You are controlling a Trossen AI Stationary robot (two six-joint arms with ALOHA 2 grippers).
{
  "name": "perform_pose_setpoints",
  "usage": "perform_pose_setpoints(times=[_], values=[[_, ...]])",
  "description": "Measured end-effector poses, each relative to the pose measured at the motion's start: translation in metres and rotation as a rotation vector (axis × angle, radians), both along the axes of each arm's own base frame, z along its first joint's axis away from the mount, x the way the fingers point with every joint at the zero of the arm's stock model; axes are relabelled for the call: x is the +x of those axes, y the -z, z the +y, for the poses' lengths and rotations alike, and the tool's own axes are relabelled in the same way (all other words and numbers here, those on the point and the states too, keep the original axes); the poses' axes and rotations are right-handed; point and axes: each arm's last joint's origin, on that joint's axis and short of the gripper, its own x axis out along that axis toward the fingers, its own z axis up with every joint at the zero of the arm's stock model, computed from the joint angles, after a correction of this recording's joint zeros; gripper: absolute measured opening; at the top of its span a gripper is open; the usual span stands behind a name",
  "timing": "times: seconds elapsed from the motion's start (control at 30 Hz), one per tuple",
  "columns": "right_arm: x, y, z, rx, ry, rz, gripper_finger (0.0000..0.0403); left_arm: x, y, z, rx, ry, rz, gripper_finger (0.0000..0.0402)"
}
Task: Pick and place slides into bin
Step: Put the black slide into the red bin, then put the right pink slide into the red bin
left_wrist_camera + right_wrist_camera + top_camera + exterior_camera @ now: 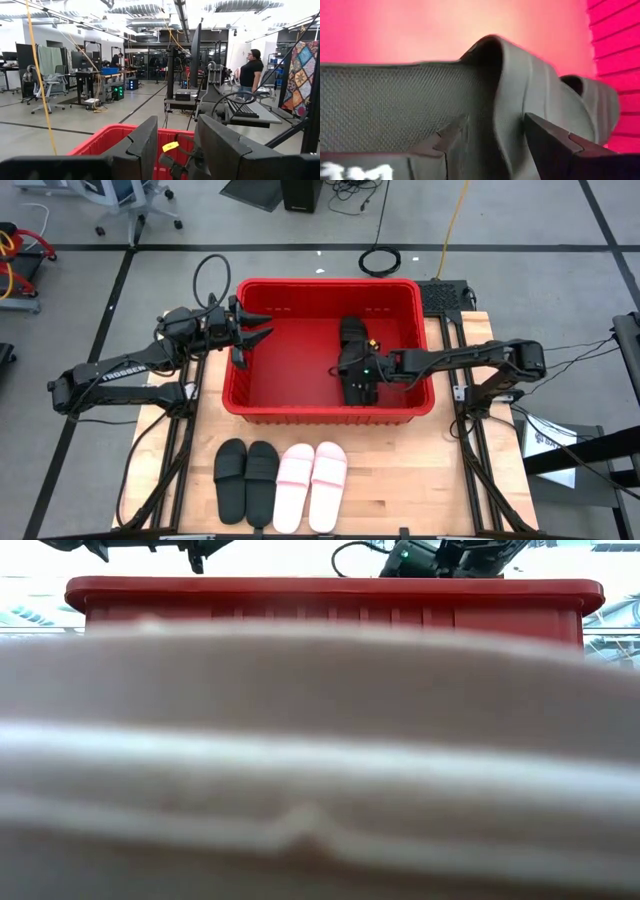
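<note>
the landmark throughout is the bin (260, 385), the red tub on the counter (420, 480).

the left claw (258, 332) hangs just over the bin's left rim, at the back corner, its fingers spread and holding nothing; the left wrist view shows a clear gap between them with the red rim below. this arm looks to be waiting.

in front of the bin, outside it, four slides lie side by side on the counter: a black pair (246, 478) to the left and a pink pair (311, 473) just beside it to the right. the pink pair is so close to the low camera that it fills nearly all of that view.

inside the bin, right of centre, the right claw (352, 368) is down among the two black slides (352, 335) already there, the arm reaching over the right rim. in the right wrist view its fingers (555, 145) stand on either side of a black strap (520, 95); whether they pinch it or are letting go, i cannot tell.

the step in hand seems to be the drop-off of a black slide. next, that claw must part fully and lift straight up to clear the right rim before reaching forward to the four in front.

the bin's left half is bare floor, plenty of room. the front rim stands between bin and the waiting slides, so each carry must rise over it.
</note>
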Motion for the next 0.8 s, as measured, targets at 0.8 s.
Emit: perform_pose_setpoints(times=[0.8], values=[[-0.025, -0.067, 0.006, -0.062, -0.025, -0.294, 0.0177, 0.0, 0.001, 0.0, -0.008, -0.001, 0.005, 0.0147]])
